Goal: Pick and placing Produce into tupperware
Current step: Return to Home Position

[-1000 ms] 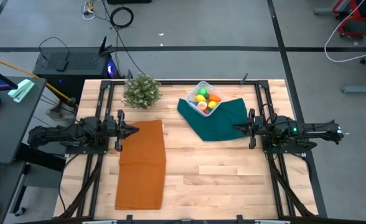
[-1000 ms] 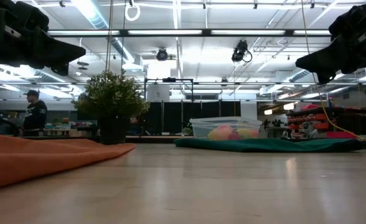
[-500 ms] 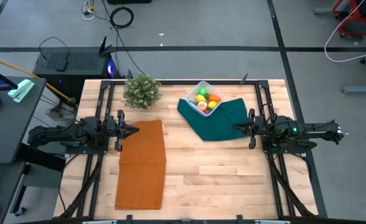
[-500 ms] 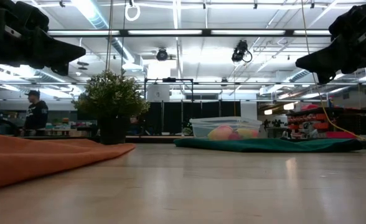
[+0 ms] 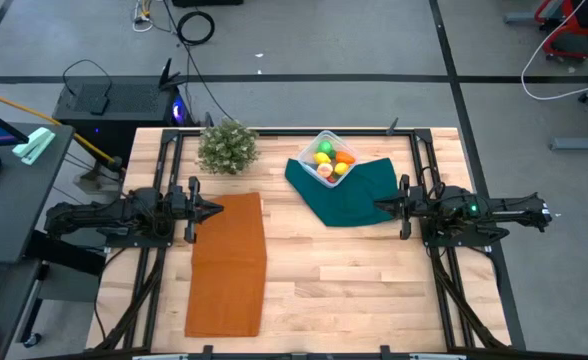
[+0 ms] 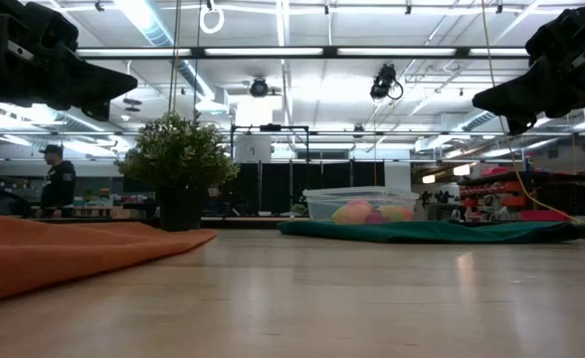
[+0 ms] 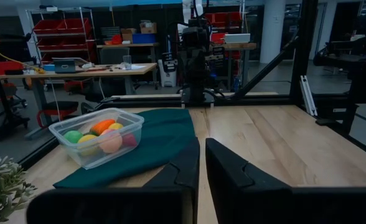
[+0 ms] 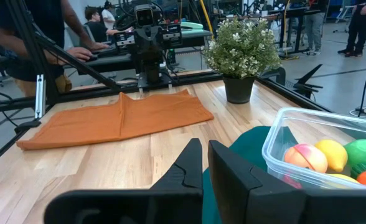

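a: from above, where is everything sitting?
b: the tupperware (image 5: 325, 134) is resting on the dark green cloth (image 5: 364, 195) toward the back of the desk (image 5: 354, 280), with the produce (image 5: 330, 160) lying inside it. the left end effector (image 5: 215, 210) is hovering at the orange cloth (image 5: 229, 270). the right end effector (image 5: 380, 206) is hovering over the green cloth's edge. both are apart from the box.
a: and the low view?
b: both arms are hanging high at the upper corners. a peach (image 6: 355, 212) is showing through the box wall, and the potted plant (image 6: 178, 169) is standing well to one side.
a: left wrist?
b: its fingers (image 7: 183, 171) are sitting almost together, leaving only a slit and gripping nothing. the carrot (image 7: 102, 126) is poking up among the round fruits.
a: right wrist?
b: again a narrow slit and nothing held. the box is lying near, with a lemon (image 8: 332, 154) and a green ball (image 8: 365, 152) showing.
a: how would these handle?
b: i'm judging the toys light, hard and smooth, so probably rolling easily, and best pinched across the middle. the box is looking thin and flexible, so i'd be gripping one wall near a corner.
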You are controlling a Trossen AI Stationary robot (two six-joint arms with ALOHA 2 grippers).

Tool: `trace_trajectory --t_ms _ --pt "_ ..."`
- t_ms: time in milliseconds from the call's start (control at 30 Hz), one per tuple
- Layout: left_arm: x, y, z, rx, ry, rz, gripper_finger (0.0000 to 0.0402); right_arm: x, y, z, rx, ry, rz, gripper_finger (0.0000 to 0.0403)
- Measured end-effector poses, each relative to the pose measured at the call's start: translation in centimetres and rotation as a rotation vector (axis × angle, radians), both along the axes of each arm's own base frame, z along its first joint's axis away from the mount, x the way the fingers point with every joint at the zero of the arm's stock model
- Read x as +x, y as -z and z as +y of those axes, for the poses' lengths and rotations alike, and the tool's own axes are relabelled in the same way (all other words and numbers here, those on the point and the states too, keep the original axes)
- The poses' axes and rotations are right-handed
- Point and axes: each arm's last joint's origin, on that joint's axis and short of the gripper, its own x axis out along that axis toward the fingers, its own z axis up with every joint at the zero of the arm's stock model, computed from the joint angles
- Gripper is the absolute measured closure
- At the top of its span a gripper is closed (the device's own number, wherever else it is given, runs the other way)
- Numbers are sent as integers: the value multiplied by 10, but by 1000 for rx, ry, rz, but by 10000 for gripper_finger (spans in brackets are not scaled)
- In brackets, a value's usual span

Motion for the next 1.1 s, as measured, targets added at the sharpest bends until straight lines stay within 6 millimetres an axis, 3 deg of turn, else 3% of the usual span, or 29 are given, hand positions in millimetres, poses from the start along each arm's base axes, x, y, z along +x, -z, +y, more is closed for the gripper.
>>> trace_trajectory --t_ms 1100 --pt "0 0 0 0 0 0 378 0 0 0 0 0 0 403"
